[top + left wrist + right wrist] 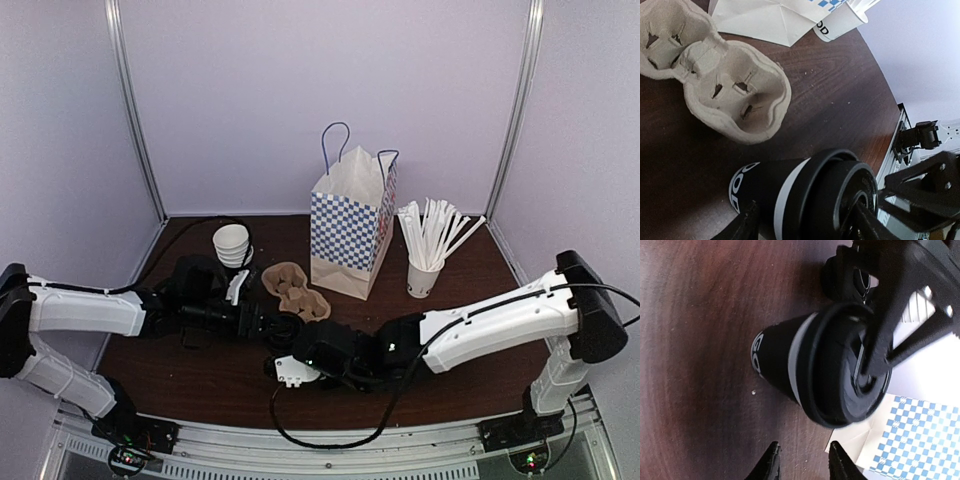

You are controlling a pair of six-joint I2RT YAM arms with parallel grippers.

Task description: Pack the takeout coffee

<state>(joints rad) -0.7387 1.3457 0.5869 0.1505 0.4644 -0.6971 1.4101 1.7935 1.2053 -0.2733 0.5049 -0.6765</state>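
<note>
2 fingers point(746, 225) of the left gripper point(805, 223) are set against opposite sides of the takeout coffee point(785, 197), near its top, so the cup is clamped between them. The cup is held low over the dark table point(840, 100), just beside the pulp carrier point(735, 95), with the checkered bag point(350, 235) standing beyond that carrier. The right gripper point(802, 462) is seen close to the cup, its fingers parted with only wood between them. Whether the cup's base rests on the table cannot be told.
</note>
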